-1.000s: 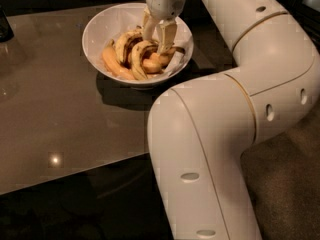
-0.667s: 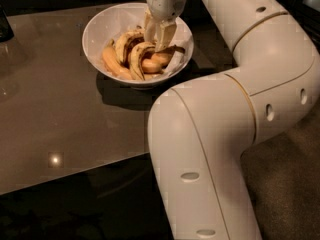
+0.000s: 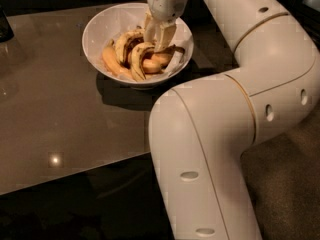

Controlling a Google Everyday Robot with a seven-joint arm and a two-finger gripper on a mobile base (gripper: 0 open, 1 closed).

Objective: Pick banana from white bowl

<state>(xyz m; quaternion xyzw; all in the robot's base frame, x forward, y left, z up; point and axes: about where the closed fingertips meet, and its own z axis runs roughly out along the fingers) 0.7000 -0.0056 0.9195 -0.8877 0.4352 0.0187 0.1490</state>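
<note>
The white bowl (image 3: pixel 95 31) stands on the table at the upper middle of the camera view and holds several bananas. The banana (image 3: pixel 137 60) is the slim, curved, pale-yellow one with brown speckles, lying across the middle of the pile. My gripper (image 3: pixel 159 43) reaches straight down into the bowl from above. Its two pale fingers (image 3: pixel 168 35) stand close together at the banana's upper end and pinch it. A banana with a dark streak (image 3: pixel 123 42) lies to the left, and plumper orange-yellow bananas (image 3: pixel 112 62) lie underneath.
The bowl sits on a glossy brown table (image 3: pixel 55 109) whose front edge runs across the lower left. My big white arm (image 3: pixel 240 114) fills the right half of the view. A dark object (image 3: pixel 5 26) stands at the table's far left edge.
The gripper stays down in the bowl at nearly the same spot. Its fingers have drawn a little closer together around the banana's upper end.
</note>
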